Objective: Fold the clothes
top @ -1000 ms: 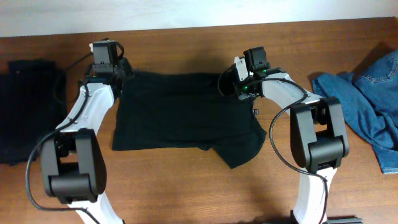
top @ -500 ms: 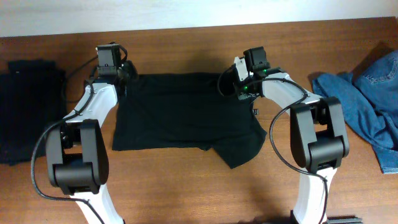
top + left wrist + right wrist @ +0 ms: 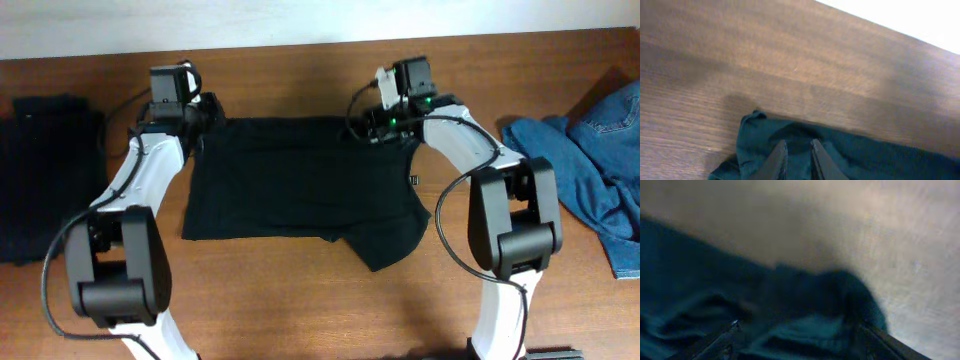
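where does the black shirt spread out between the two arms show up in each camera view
overhead: the black shirt lies spread flat at the centre, between the two arms.
left wrist: one corner of it runs along the bottom edge, from centre to right.
right wrist: blurred, it covers the lower left half.
shared landmark: the brown wooden table, seen beyond the shirt's edge in all three.

- Spread shirt: plain black, no print.
- Table: brown wood grain.
- Denim garment: blue.
- Folded cloth pile: black.
- Robot arms: white, black joints.
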`<state>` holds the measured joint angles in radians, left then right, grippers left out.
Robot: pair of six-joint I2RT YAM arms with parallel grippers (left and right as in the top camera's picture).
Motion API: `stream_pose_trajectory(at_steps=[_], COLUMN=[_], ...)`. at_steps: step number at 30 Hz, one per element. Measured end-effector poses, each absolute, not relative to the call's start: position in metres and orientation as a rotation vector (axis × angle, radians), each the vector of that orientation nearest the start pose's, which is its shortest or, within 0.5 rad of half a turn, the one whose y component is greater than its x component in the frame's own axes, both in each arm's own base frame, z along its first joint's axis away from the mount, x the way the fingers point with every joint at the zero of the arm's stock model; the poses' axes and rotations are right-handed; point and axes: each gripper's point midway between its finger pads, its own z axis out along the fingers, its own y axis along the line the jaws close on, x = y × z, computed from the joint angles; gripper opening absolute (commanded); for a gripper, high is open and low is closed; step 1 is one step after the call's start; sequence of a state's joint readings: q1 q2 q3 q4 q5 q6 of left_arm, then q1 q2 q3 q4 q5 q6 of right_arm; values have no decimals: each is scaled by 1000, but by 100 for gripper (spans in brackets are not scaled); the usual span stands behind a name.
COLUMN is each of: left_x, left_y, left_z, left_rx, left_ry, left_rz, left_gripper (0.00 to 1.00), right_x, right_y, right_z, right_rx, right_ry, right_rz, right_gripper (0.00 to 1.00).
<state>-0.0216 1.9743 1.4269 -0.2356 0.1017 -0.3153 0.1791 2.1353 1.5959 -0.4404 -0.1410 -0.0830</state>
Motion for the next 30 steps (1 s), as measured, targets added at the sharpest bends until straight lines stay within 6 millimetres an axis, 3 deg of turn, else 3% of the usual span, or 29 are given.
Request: stream_pose_trajectory(at_steps=[4, 13, 17, 30], left_x=[532, 513, 508, 511], left_y=[-37, -90, -109, -89], left_z=[106, 90, 71, 16], left_rx=[-281, -160, -118, -170], left_ry=[2370, 2466, 2508, 2570], left_rz=[-288, -309, -288, -122], left_gripper=[17, 11, 11, 11], right_x=[530, 523, 515, 510], right_y=[124, 124, 123, 137], right_z=[79, 76, 71, 70], right_rx=[-386, -385, -384, -422], right_ry=[2481, 2510, 2552, 2555], right_rz=[243, 259, 263, 272], right_gripper=[80, 65, 65, 65])
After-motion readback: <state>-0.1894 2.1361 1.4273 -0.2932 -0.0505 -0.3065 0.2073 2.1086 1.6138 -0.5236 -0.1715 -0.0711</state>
